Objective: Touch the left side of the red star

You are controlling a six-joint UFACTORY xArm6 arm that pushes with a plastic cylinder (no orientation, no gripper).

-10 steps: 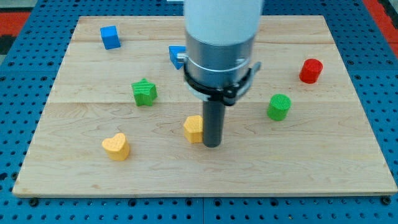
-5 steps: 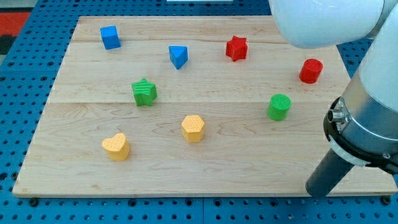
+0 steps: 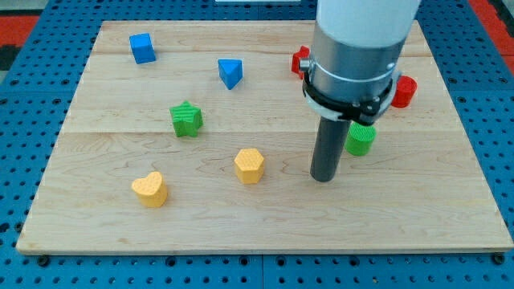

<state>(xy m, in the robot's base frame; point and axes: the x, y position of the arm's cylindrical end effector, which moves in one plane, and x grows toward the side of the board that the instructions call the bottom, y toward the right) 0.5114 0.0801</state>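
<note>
The red star [image 3: 299, 59] lies near the view's top, right of centre; only its left edge shows, the arm hides the rest. My tip [image 3: 323, 178] rests on the board well below the star, just left of the green cylinder [image 3: 361, 140] and right of the yellow hexagon block [image 3: 250, 165]. The tip is apart from the star.
A blue cube [image 3: 142, 47] is at the top left, a blue triangular block [image 3: 230, 72] left of the star, a green star [image 3: 186, 119] mid-left, a yellow heart [image 3: 150, 189] bottom left. A red cylinder [image 3: 405, 91] is partly hidden at the right. The wooden board [image 3: 96, 233] sits on blue pegboard.
My tip went from beside the yellow hexagon block to the board's bottom right edge, then back left and up to a spot left of the green cylinder. The blocks have not moved.
</note>
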